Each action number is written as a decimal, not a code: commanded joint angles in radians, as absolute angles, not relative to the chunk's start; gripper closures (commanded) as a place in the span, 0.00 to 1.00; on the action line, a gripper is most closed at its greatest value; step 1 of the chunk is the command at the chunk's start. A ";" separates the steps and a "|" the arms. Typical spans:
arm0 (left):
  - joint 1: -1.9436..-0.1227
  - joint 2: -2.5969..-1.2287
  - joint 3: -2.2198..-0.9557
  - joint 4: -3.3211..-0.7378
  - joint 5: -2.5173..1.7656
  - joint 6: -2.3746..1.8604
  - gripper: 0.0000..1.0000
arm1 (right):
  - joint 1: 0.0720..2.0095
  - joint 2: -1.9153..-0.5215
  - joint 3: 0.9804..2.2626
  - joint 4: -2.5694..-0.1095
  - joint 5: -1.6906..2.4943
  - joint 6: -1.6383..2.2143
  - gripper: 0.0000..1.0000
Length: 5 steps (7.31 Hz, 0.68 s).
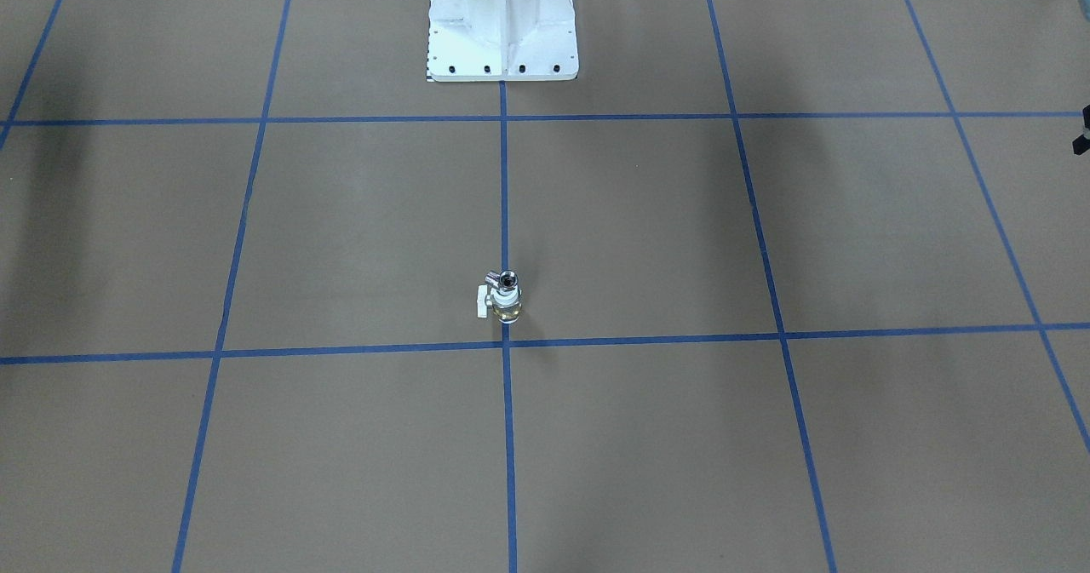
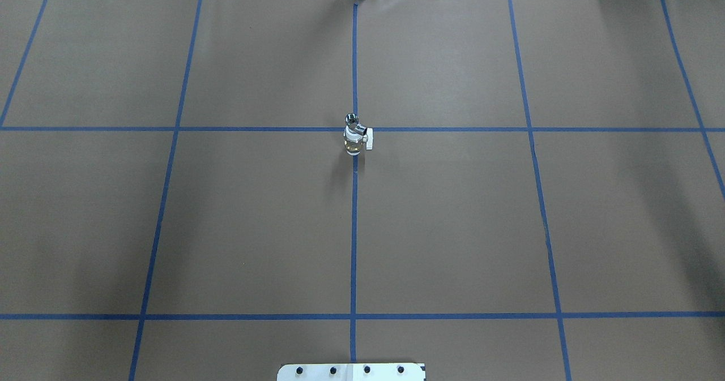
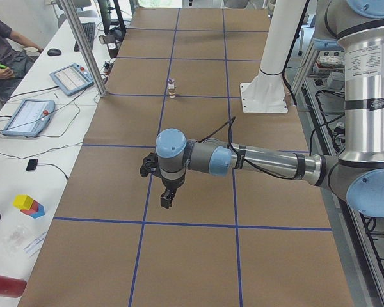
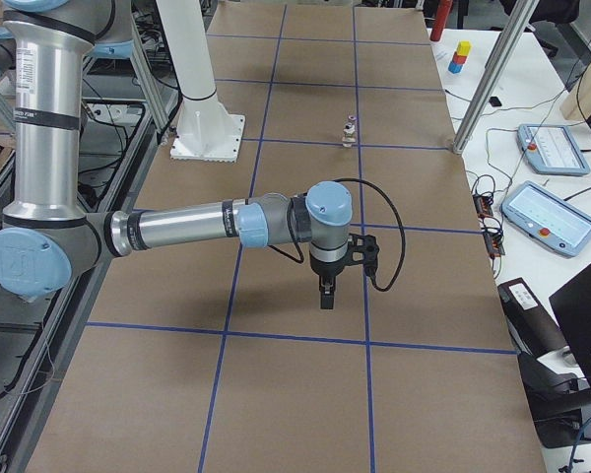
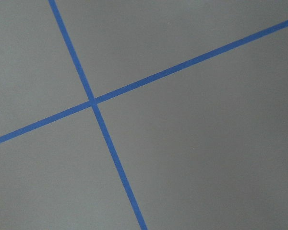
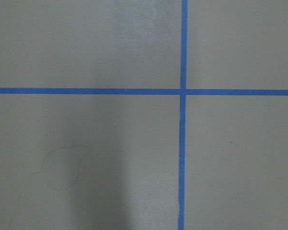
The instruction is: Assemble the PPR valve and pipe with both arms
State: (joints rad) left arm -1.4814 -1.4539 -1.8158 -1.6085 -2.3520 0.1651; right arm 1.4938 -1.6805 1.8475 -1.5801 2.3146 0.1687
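The PPR valve (image 1: 506, 302) stands upright on the centre tape line, with white ends, a brass middle and a white side handle. The shiny silver pipe (image 1: 504, 281) sits on its top end. Both also show in the overhead view, the valve (image 2: 354, 141) under the pipe (image 2: 352, 120). My left gripper (image 3: 167, 199) shows in the exterior left view and just at the front view's right edge, hanging low over the paper far from the valve (image 3: 171, 88). My right gripper (image 4: 325, 296) shows only in the exterior right view, also far from the valve (image 4: 348, 131). I cannot tell whether either is open or shut. Both wrist views show only brown paper and blue tape.
The white bolted pedestal (image 1: 502, 28) stands at the robot's side of the table. Blue tape lines divide the brown paper into squares. Metal posts (image 3: 83, 45) and side desks with tablets (image 3: 25, 115) and cables run along the operators' edge.
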 commanded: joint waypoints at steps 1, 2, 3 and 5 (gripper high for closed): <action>-1.482 -1.453 -1.810 -1.609 -2.353 0.160 0.00 | 1.496 -1.689 1.842 -1.578 2.350 0.163 0.00; -1.483 -1.462 -1.812 -1.612 -2.353 0.158 0.00 | 1.496 -1.689 1.851 -1.578 2.350 0.166 0.00; -1.483 -1.457 -1.818 -1.615 -2.355 0.160 0.00 | 1.505 -1.695 1.855 -1.578 2.344 0.167 0.00; -1.483 -1.457 -1.824 -1.615 -2.356 0.056 0.00 | 1.503 -1.710 1.849 -1.578 2.339 0.176 0.00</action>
